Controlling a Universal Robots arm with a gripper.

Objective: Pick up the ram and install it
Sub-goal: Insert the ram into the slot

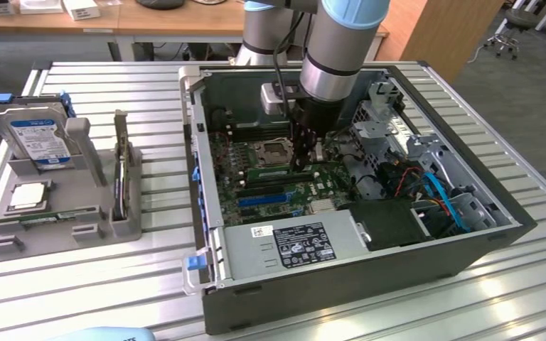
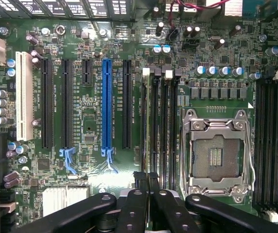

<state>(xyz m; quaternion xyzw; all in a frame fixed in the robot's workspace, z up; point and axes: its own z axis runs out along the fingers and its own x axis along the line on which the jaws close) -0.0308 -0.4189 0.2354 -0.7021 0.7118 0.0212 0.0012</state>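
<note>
Shows the hand (image 2: 147,180) deep inside the open computer case (image 1: 368,280), poised low over the bank of memory slots (image 2: 159,121) just beside the empty processor socket (image 2: 216,155). Finds its fingertips (image 2: 140,184) drawn almost together, with the thin ram stick between them. Places the ram (image 1: 55,217), as far as can be judged, on edge at a memory slot in the case, at the exterior view's middle. Sets another stick in the grey holder, below the hard drive (image 1: 38,138) and the processor chip (image 1: 28,195), well apart from the hand. Reads, on that footing, as the pick-up step done and the seating under way. Calls for fingers kept closed on the stick's long faces. Calls also, for seating, for alignment parallel to one slot, with the white end clips (image 2: 146,72) open.
</note>
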